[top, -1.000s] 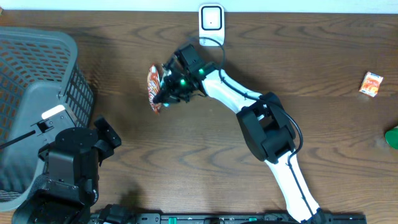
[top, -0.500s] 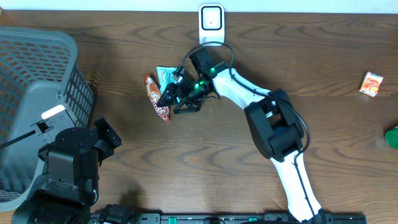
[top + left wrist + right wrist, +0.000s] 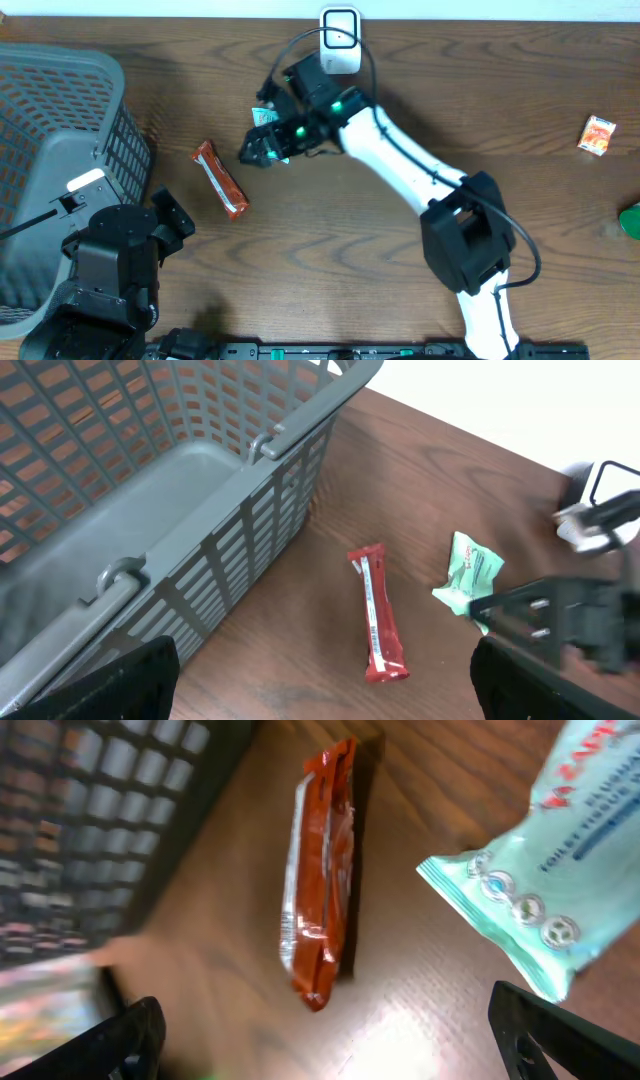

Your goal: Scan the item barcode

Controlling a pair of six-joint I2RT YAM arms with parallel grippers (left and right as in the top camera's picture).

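The right arm is stretched from the lower right to the upper centre of the overhead view. Its tool (image 3: 258,150) is spread wide and empty beside a green packet (image 3: 470,572). The left tool (image 3: 320,695) is likewise spread. The red bar (image 3: 220,180), pinched a second ago, is now laid loose on the desk (image 3: 300,260), left of centre, near the basket (image 3: 60,90).

In my right wrist view, the green packet (image 3: 540,890) at two o'clock had red letters I read as "ZAP", cut off by the edge. Under them ran dark words, "OILET TISSUE". The red snack bar (image 3: 322,870) near eleven o'clock had a white strip, too blurry to read. From above, the small orange box (image 3: 598,134) at three o'clock was too tiny to read.
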